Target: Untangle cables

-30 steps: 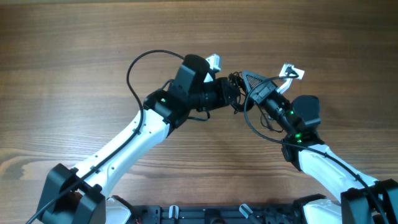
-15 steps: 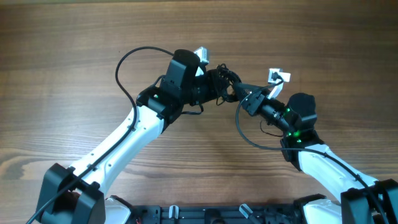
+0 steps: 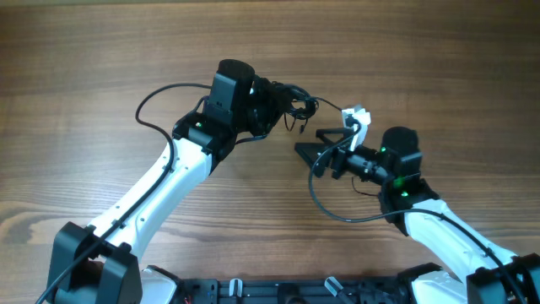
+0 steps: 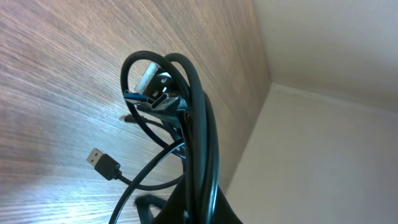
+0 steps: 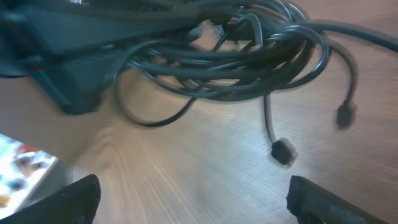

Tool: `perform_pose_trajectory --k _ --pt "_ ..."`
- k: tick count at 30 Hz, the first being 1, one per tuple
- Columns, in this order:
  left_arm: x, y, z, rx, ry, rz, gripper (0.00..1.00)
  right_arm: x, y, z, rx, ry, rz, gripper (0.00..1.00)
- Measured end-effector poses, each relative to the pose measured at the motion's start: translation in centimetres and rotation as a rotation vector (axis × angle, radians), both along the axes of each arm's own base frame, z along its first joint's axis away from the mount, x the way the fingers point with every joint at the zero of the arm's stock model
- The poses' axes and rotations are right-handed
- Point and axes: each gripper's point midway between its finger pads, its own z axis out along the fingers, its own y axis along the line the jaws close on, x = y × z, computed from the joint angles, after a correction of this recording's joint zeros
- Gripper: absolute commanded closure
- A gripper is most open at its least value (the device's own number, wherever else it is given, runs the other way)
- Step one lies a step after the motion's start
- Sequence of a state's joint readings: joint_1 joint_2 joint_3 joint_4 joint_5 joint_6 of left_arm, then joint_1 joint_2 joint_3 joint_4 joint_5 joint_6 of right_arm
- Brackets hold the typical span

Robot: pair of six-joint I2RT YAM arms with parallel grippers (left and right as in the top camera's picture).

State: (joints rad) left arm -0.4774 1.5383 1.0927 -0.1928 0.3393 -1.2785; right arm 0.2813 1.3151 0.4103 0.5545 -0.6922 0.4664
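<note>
From overhead, we see the left arm (image 3: 160,181) reaching across the wooden surface (image 3: 84,67). The left fingers (image 3: 280,100) are closed on the cables (image 3: 299,103), a bunched knot of thin black wire held at their tip near the middle of the surface. The right fingers (image 3: 310,150) stand just beside the knot on its near side, spread wide, with nothing between them and clear of the wires.

In the left wrist view, we look along the cables (image 4: 193,124), which rise in tight loops from the dark pinch at the bottom edge. We make out little of the fingers themselves here. One flat plug (image 4: 102,163) hangs out on a loose strand above the wood.

The right wrist view is blurred. The right fingers (image 5: 78,199) show at the two lower corners, far apart and empty. The cables (image 5: 249,56) stretch across the top, gathered against the left arm's dark body, and two small plugs (image 5: 283,151) dangle from them above the surface.
</note>
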Motion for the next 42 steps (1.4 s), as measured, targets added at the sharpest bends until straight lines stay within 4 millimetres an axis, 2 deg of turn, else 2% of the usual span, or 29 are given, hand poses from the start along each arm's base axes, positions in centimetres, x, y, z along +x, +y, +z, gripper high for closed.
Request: perform_pose_trajectory --k 1,2,3,4,5,6,10,12,14,15,16,17,20,23,24,29,32,34,38,42 --pt "-0.3 -0.3 0.1 -0.036 0.034 0.005 0.96 0.8 -0.1 -0.4 -0.049 -0.036 -0.054 0.03" --pt "-0.5 -0.6 0.2 -0.057 0.054 0.0 0.96 1.7 -0.4 -0.7 -0.09 -0.071 -0.112 0.11" --pt "-0.8 -0.9 0.3 -0.079 0.071 -0.014 0.96 2.2 -0.6 -0.7 -0.109 -0.098 -0.142 0.28" --pt "-1.2 -1.3 0.5 -0.102 0.088 -0.033 0.96 2.6 -0.6 -0.6 -0.113 -0.119 -0.16 0.6" --pt "-1.6 -1.6 0.6 -0.121 0.103 -0.055 0.96 3.1 -0.6 -0.7 -0.126 -0.145 -0.174 0.86" --pt "-1.9 -1.8 0.7 -0.133 0.113 -0.068 0.96 3.4 -0.6 -0.8 -0.126 -0.151 -0.184 0.96" --pt "-2.0 -1.9 0.8 -0.145 0.123 -0.077 0.96 2.7 -0.1 -1.5 -0.11 -0.102 -0.144 0.96" --pt "-1.4 -1.2 0.7 -0.137 0.117 -0.047 0.96 2.0 0.0 -2.8 -0.098 -0.009 -0.125 0.96" --pt "-0.3 0.2 0.6 -0.132 0.111 -0.002 0.96 1.5 -1.6 -4.9 -0.091 0.149 -0.154 0.92" --pt "0.1 0.8 0.6 -0.127 0.104 0.015 0.96 1.3 -2.4 -5.2 -0.074 0.201 -0.159 0.54" --pt "0.6 1.5 0.6 -0.119 0.093 0.03 0.96 1.2 -3.1 -5.0 -0.046 0.23 -0.159 0.32" --pt "0.9 1.9 0.6 -0.11 0.082 0.037 0.96 1.1 -3.6 -4.2 -0.002 0.241 -0.146 0.0" --pt "1.1 2.3 0.5 -0.06 0.021 0.002 0.96 0.9 -4.1 -3.3 0.051 0.252 -0.117 0.0" --pt "0.9 2.3 0.2 0.091 -0.15 -0.155 0.96 0.3 -3.7 -2.8 0.081 0.261 -0.069 0.01" --pt "0.5 2.3 -0.2 0.159 -0.209 -0.225 0.96 0.2 -3.5 -2.5 0.089 0.252 -0.053 0.06" --pt "-1.7 -0.8 -0.4 0.378 -0.526 -0.57 0.96 0.1 -3.1 1.0 0.151 0.095 0.052 0.15" --pt "-3.3 -2.6 -0.1 0.413 -0.673 -0.74 0.96 0.7 -4.5 1.2 0.161 0.086 0.024 0.22" --pt "-4.3 -3.5 0.6 0.375 -0.746 -0.822 0.96 0.8 -5.0 1.2 0.164 0.085 0.012 0.22" --pt "-4.8 -4.0 1.1 0.348 -0.796 -0.862 0.96 -0.5 -4.2 1.9 0.212 0.12 0.095 0.27" --pt "-2.7 -3.8 2.0 0.343 -0.739 -0.705 0.96 -2.2 -3.0 2.4 0.241 0.145 0.205 0.27"
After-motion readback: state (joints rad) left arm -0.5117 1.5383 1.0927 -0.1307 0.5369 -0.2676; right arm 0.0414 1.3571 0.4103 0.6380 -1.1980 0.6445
